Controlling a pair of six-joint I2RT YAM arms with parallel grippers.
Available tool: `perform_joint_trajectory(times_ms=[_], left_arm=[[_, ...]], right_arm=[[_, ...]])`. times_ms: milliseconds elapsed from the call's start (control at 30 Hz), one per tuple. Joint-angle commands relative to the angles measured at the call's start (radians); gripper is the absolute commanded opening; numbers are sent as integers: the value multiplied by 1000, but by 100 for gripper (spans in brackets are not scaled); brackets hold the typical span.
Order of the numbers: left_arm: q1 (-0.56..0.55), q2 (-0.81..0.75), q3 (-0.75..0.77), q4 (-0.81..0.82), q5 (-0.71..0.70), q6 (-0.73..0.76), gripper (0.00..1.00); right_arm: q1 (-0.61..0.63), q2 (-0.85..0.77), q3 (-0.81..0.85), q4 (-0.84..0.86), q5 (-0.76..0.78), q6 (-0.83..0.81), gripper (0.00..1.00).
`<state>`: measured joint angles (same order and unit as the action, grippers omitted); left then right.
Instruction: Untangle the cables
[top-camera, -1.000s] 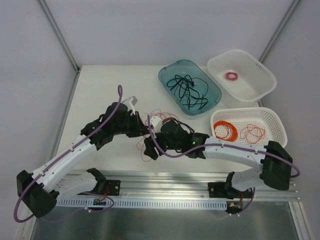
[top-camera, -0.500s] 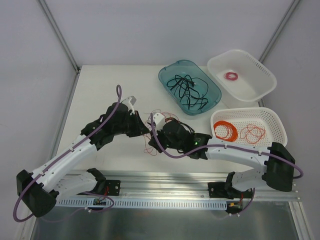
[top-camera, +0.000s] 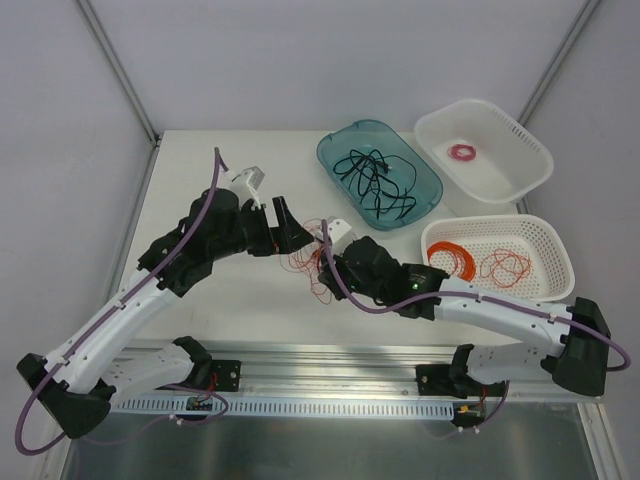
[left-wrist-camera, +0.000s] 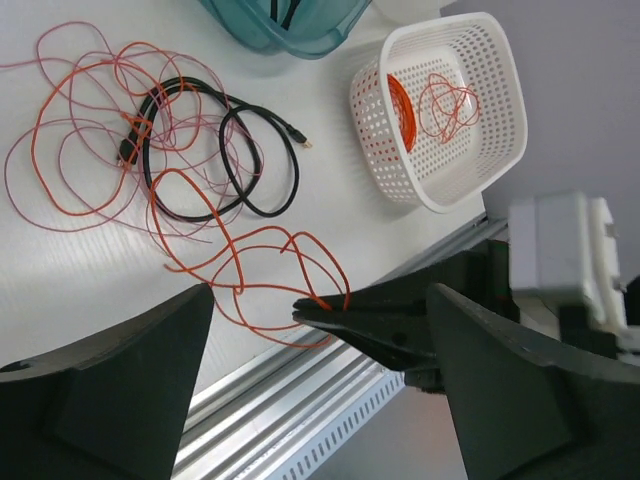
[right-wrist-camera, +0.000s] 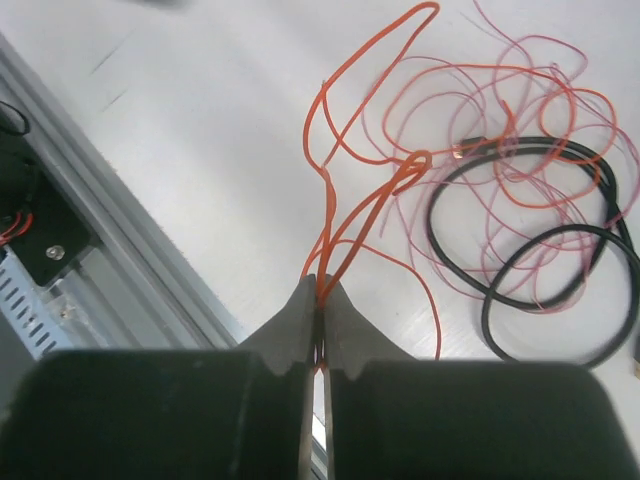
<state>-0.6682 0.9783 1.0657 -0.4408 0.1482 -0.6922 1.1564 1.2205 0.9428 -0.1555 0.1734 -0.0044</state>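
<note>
The cables lie as a loose tangle (top-camera: 305, 258) on the table between my two arms. It is made of a thin black cord (left-wrist-camera: 250, 165), hair-thin pink-red wires (left-wrist-camera: 70, 150) and a brighter orange wire (left-wrist-camera: 250, 255). My right gripper (right-wrist-camera: 320, 282) is shut on a doubled strand of the orange wire (right-wrist-camera: 345, 215), which rises from the tangle into its jaws. The black cord (right-wrist-camera: 540, 290) lies just beyond. My left gripper (left-wrist-camera: 320, 290) is open above the tangle, holding nothing, and its fingers (left-wrist-camera: 120, 370) frame the right gripper's tip (left-wrist-camera: 305, 313).
A teal tray (top-camera: 330, 150) holding black cords stands at the back. To its right is a white tub (top-camera: 520, 130) with a small pink ring. A white basket (top-camera: 500, 222) with orange coils sits at the right. A metal rail (top-camera: 330, 355) runs along the near edge.
My left gripper has opened, let go of the wires and risen. My right gripper has shut on the orange wire and shifted right, pulling a strand out of the tangle.
</note>
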Motion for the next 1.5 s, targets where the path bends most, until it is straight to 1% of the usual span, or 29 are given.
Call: perform_joint_trajectory(times_ms=[0,33,100,133,200,233,300,367,467,500,567,600,633,667,700,733,767,800,867,900,933,967,1000,1067,1100,1267,1400,1467], left_arm=[[-5,-39,65,-32,-7,55,90],[-5,-44,76,-41,-15,63,94],[-5,-62,80,-58,-45,89,97],[-5,-69,82,-79,-83,100,99],[1,-81,82,-101,-130,137,99],[2,-82,80,-127,-184,152,99],[9,-81,76,-151,-241,201,99],[18,-78,54,-170,-316,242,99],[42,-67,16,-171,-376,295,99],[68,-63,7,-171,-383,307,99],[107,-46,-21,-171,-384,336,99],[152,-40,-42,-170,-378,347,99],[177,-26,-52,-168,-368,359,99],[202,-21,-62,-167,-355,365,99],[228,-17,-75,-156,-333,368,99],[261,-13,-107,-144,-329,373,99],[277,-9,-127,-127,-331,382,99],[288,-6,-165,-90,-331,387,99],[323,6,-197,-49,-322,402,99],[341,16,-203,-42,-271,410,99],[378,34,-202,-41,-257,419,99],[387,37,-202,-42,-256,419,99],[395,42,-202,-42,-257,418,99],[407,48,-204,-42,-265,416,99],[409,46,-208,-41,-266,418,99],[418,25,-228,-41,-274,421,99],[420,33,-237,-42,-277,424,99],[420,34,-239,-42,-277,425,99]], right_arm=[[-18,-59,57,-82,73,-6,1],[-32,-78,77,-116,81,-8,1],[-50,-102,97,-154,113,-16,1],[-75,-113,114,-195,124,-16,1],[-109,-156,131,-240,146,-19,1],[-147,-173,148,-289,155,-17,1],[-193,-217,162,-340,176,-11,1],[-273,-242,180,-415,192,-6,1],[-398,-289,203,-521,236,-3,1],[-464,-302,209,-547,247,-2,1],[-532,-317,215,-614,268,0,1],[-603,-331,217,-631,276,0,1],[-641,-338,218,-665,282,26,1],[-677,-343,217,-677,296,27,1],[-752,-351,211,-685,299,27,1],[-789,-355,209,-694,301,27,1],[-828,-355,208,-694,305,35,1],[-900,-355,199,-693,304,35,1],[-966,-342,189,-674,307,47,1],[-1028,-334,185,-667,305,47,1],[-1059,-322,173,-644,305,49,1],[-1089,-314,160,-630,310,52,1],[-1153,-306,148,-594,302,60,1],[-1216,-280,102,-558,247,69,1],[-1269,-274,85,-540,233,84,1],[-1394,-224,-42,-365,164,139,1],[-1495,-130,-94,-268,129,196,1],[-1520,-101,-105,-251,130,214,7]])
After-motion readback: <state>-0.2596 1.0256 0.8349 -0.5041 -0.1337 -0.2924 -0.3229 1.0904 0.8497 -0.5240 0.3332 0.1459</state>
